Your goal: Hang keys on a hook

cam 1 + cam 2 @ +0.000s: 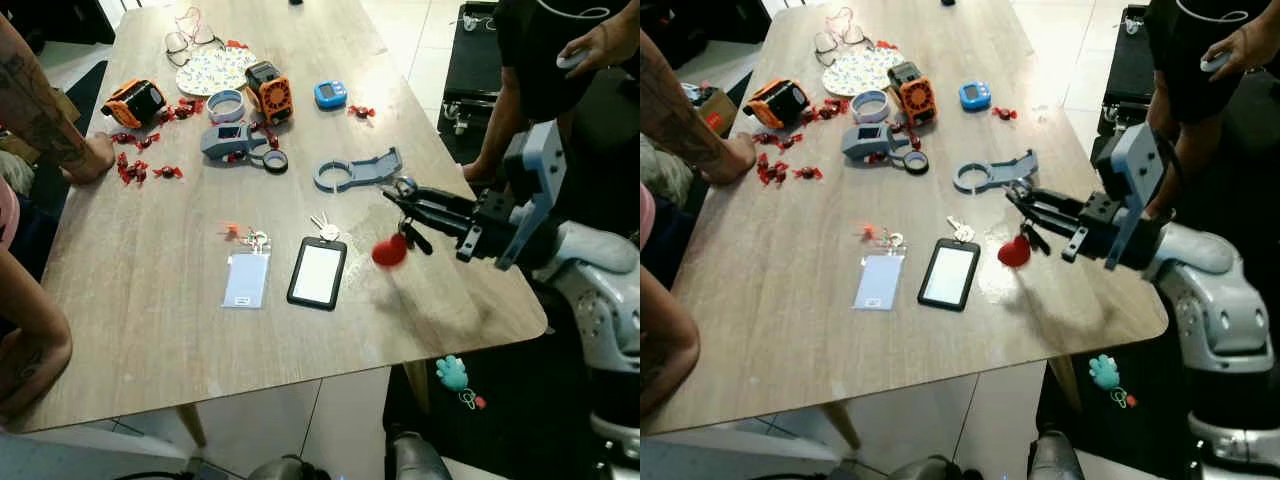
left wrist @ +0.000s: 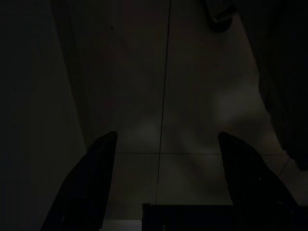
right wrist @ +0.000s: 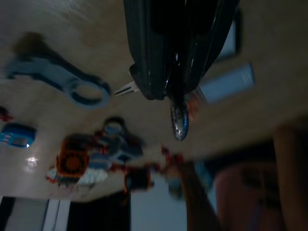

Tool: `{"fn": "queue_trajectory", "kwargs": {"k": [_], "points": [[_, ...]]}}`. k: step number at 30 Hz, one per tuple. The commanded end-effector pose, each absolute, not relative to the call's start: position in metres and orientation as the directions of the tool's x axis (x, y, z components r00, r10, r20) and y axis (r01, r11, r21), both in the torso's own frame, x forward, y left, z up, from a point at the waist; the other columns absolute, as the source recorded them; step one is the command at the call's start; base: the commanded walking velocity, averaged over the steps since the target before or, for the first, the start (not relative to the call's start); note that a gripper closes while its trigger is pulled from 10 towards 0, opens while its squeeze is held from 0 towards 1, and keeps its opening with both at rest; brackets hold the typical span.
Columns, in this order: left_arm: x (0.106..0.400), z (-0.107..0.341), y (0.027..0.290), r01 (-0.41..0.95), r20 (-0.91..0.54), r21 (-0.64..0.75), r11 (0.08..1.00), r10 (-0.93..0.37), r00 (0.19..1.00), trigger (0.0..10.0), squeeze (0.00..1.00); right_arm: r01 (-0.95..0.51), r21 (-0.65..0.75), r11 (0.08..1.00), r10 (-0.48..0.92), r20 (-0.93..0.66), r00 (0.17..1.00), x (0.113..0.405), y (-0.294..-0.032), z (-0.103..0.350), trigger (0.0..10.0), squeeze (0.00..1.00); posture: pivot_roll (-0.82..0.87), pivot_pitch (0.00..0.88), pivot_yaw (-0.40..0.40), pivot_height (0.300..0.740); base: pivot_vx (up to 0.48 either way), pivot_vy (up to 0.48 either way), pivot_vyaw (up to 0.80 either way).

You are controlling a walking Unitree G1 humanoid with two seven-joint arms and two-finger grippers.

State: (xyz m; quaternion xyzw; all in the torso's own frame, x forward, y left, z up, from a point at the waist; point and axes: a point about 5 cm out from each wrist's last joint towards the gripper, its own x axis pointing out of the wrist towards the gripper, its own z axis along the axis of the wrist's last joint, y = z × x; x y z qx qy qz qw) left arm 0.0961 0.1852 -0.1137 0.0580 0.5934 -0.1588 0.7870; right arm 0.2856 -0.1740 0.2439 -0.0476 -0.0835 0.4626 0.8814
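Note:
My right gripper point(image 1: 397, 194) reaches in from the right, a little above the wooden table point(image 1: 150, 330), and is shut on a bunch of keys. A red fob point(image 1: 390, 250) and dark keys dangle from its fingertips. In the right wrist view a metal ring point(image 3: 178, 121) sticks out past the closed fingers point(image 3: 149, 72). Just beyond the fingertips, a blue-grey hook piece point(image 1: 355, 170) with a round loop lies flat on the table. The left gripper point(image 2: 166, 137) hangs over dark floor tiles with its fingers spread apart.
A black card holder point(image 1: 318, 272), a pale blue badge sleeve point(image 1: 246, 278) and loose silver keys point(image 1: 324, 229) lie left of the fob. Orange gadgets and small red bits clutter the far table. A person's arm point(image 1: 45, 120) rests at the left; another person point(image 1: 560, 60) stands at the right.

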Motion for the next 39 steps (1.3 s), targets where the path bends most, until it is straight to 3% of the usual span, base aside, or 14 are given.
{"fn": "queue_trajectory", "kwargs": {"k": [1,2,4,11,39], "points": [[0.130,-0.104,0.180,0.322,-0.911,-0.086,0.943,-0.206,0.358,10.0,0.00,-0.837,-0.146,0.527,0.849,0.125,0.513,0.277,-0.161,0.242,10.0,0.00,-0.23,0.149,0.139,0.740,0.000,0.000,0.00],[0.130,-0.104,0.180,0.322,-0.911,-0.086,0.943,-0.206,0.358,10.0,0.00,-0.837,-0.146,0.527,0.849,0.125,0.513,0.277,-0.161,0.242,10.0,0.00,-0.23,0.149,0.139,0.740,0.000,0.000,0.00],[0.133,-0.103,0.180,0.314,-0.907,-0.085,0.946,-0.204,0.369,10.0,0.00,-0.920,-0.061,0.386,0.910,0.187,0.370,0.257,-0.134,0.231,10.0,0.00,-0.22,0.136,0.134,0.740,0.000,0.000,0.00],[0.138,-0.101,0.182,0.302,-0.901,-0.079,0.950,-0.197,0.386,10.0,0.00,-0.961,0.073,0.265,0.929,0.248,0.275,0.244,-0.099,0.211,10.0,0.00,-0.21,0.108,0.124,0.740,0.000,0.000,0.00],[0.142,-0.100,0.188,0.279,-0.905,-0.057,0.959,-0.167,0.391,10.0,0.00,-0.974,0.095,0.206,0.976,0.049,0.212,0.234,-0.086,0.170,10.0,0.00,-0.20,0.078,0.140,0.740,0.000,0.000,0.68]]}}
